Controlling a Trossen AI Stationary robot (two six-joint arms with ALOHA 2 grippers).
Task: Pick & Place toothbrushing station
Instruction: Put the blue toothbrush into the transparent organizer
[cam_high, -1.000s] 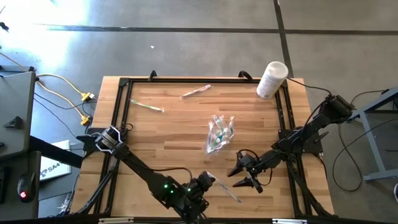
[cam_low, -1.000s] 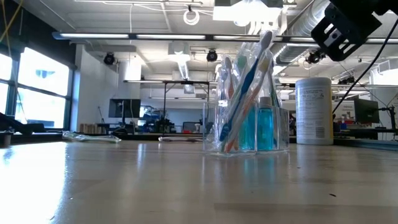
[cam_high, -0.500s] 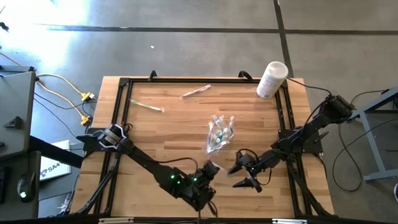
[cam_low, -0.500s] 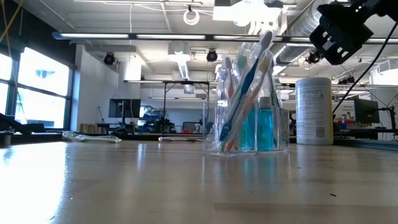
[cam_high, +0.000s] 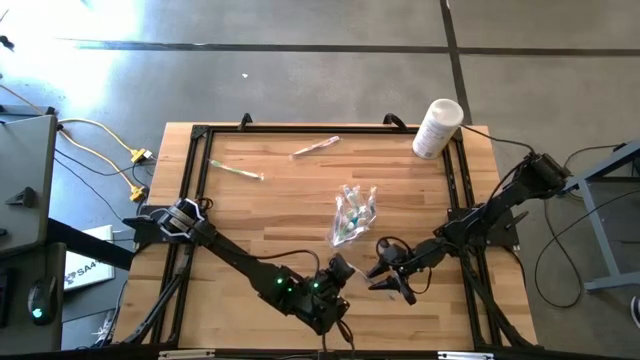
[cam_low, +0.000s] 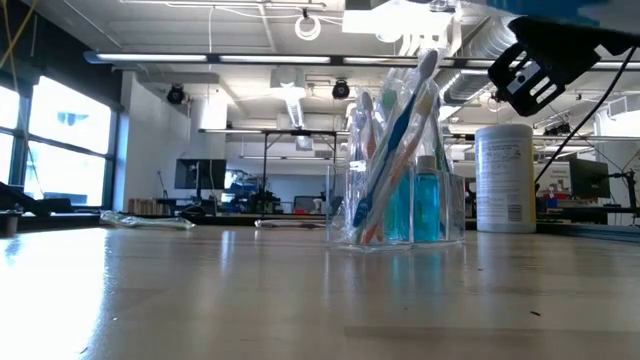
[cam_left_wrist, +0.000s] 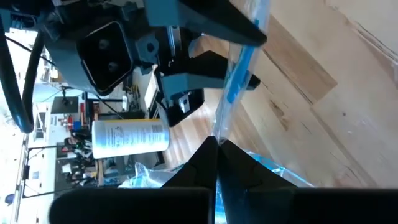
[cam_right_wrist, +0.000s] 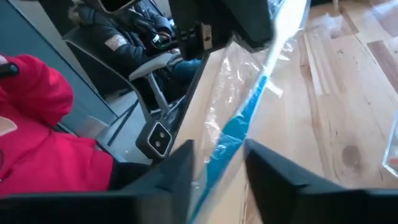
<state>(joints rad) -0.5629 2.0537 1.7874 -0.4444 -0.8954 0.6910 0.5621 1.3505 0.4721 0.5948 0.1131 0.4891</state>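
High view: I see the clear holder (cam_high: 353, 212) of brushes mid-table | handover step: left gripper (cam_high: 341, 270) clamped on a wrapped blue toothbrush (cam_left_wrist: 237, 73) | right gripper (cam_high: 385, 272) fingers apart around it; next I need them closed, then the left's release.

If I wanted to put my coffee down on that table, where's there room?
The widest bare wood lies on the table's left half, below the wrapped toothbrush and left of the clear holder. The stretch between the holder and the white canister is free too. The near edge is crowded: the left end effector and right end effector meet there.
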